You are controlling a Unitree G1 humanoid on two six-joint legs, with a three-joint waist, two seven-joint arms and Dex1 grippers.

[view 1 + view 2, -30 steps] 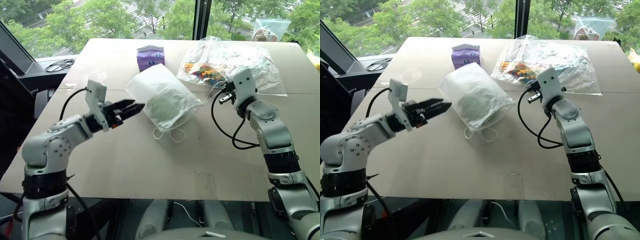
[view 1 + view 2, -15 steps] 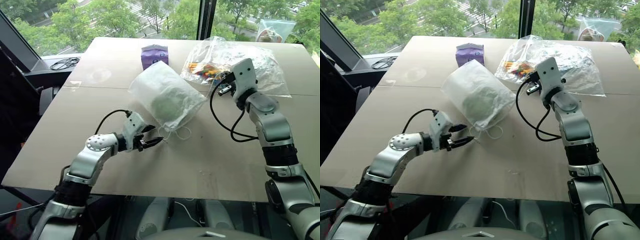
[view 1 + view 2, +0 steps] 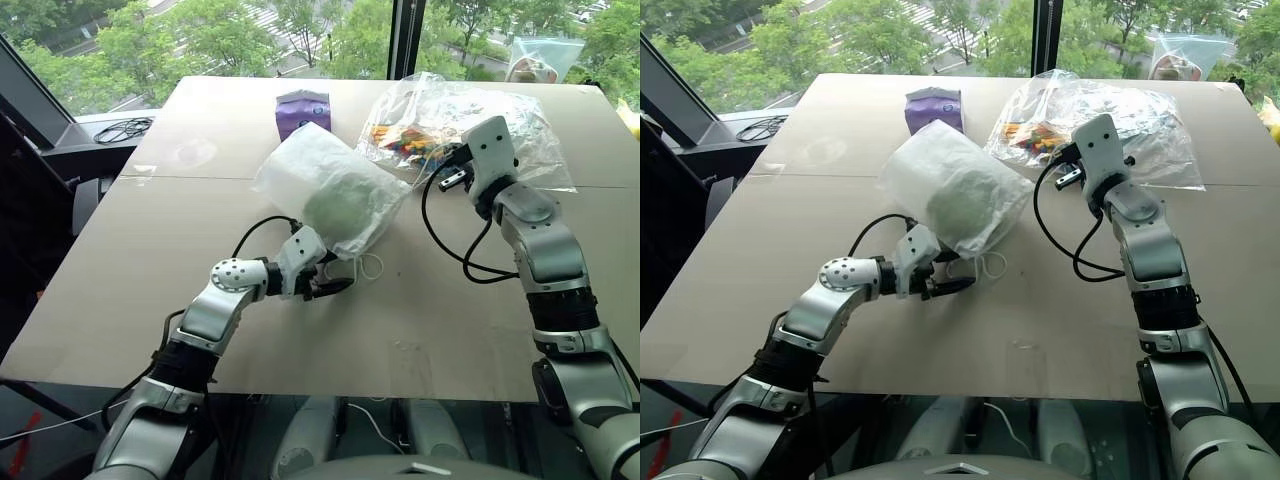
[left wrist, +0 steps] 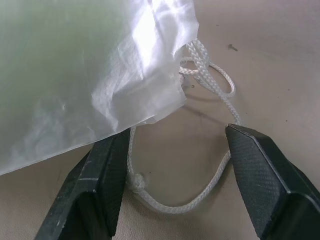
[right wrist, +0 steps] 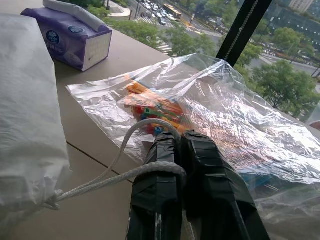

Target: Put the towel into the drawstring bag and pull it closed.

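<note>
Bulging white drawstring bag (image 3: 330, 190), green towel (image 3: 338, 208) dim through its fabric.

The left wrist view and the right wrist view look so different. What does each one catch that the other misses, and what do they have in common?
The left wrist view alone has the left gripper, open, its fingers either side of a cord loop lying on the table. The right wrist view alone has the right gripper, shut on a cord, plus the purple tissue pack and the clear plastic bag of colourful pieces. Both show the white drawstring bag and the tabletop.
</note>
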